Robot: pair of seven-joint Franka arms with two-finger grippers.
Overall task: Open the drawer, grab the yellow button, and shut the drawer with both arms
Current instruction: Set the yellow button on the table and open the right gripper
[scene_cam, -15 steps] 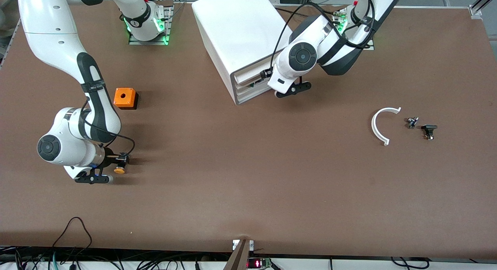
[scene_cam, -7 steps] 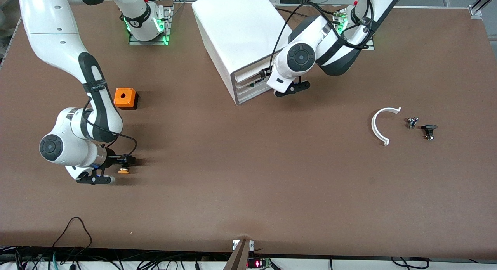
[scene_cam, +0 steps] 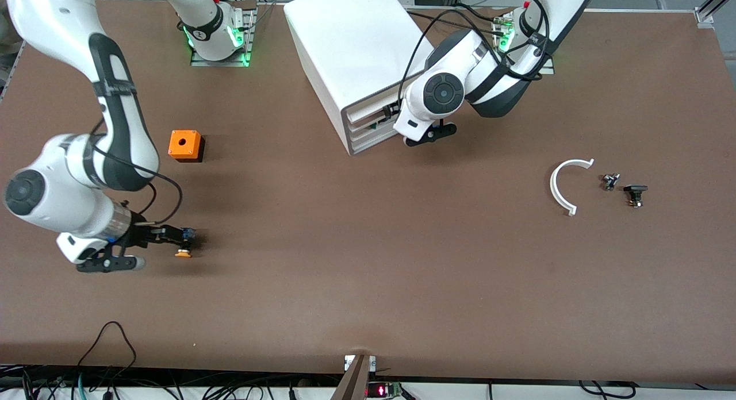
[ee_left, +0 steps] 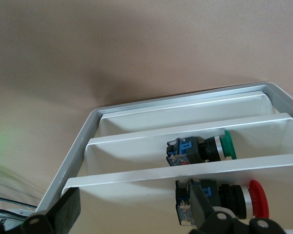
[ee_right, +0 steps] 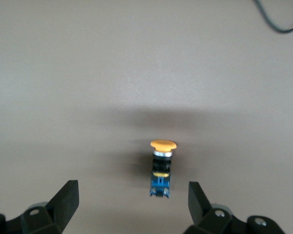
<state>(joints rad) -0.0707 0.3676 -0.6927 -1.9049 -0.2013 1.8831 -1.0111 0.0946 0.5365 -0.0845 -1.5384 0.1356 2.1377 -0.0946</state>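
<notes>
The button [scene_cam: 184, 247], with its orange-yellow cap, black body and blue band, lies on the bare table near the right arm's end. My right gripper [scene_cam: 167, 234] is open well above it and touches nothing. In the right wrist view the button [ee_right: 162, 170] lies ahead of the open gripper [ee_right: 133, 197]. My left gripper [scene_cam: 384, 114] is at the front of the white cabinet [scene_cam: 351, 38], at its uppermost drawer [scene_cam: 368, 106]. In the left wrist view this gripper [ee_left: 134, 209] is open, with the drawer's front lip [ee_left: 136, 174] between the fingers.
An orange cube with a hole [scene_cam: 185, 145] stands farther from the front camera than the button. A white curved piece [scene_cam: 560, 184] and two small dark parts [scene_cam: 610, 181] [scene_cam: 635, 193] lie toward the left arm's end. A green button [ee_left: 205, 148] and a red one [ee_left: 234, 200] lie in drawers.
My right gripper has let go of the button, left it on the table and drawn back upward. My left gripper has stayed at the cabinet.
</notes>
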